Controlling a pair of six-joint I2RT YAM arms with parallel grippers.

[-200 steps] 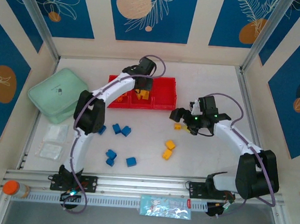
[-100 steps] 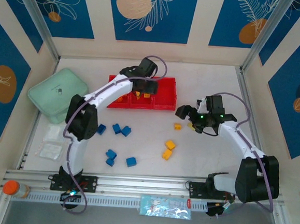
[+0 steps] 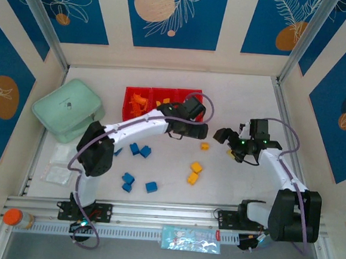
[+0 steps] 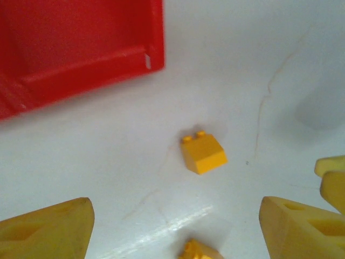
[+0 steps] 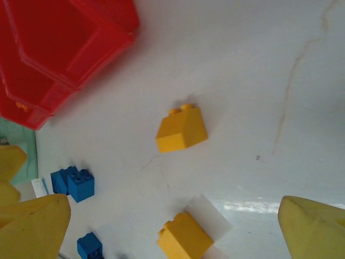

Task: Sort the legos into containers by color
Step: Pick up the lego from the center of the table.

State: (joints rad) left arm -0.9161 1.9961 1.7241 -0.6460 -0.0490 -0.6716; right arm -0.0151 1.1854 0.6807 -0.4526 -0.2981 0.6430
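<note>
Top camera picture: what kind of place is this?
Probably a robot practice booth: left arm and right arm bolted to a rail, patterned wall panels around, legos by a red tray.

White table (image 3: pixel 182 82), faint cracks. On it: red tray (image 3: pixel 164 91) back-centre, mint case (image 3: pixel 66 109) at left, clear bags (image 3: pixel 62 163) just in front, several blue legos (image 3: pixel 151 187) front-left, 3 yellow legos (image 3: pixel 196 167) centre-right.
</note>
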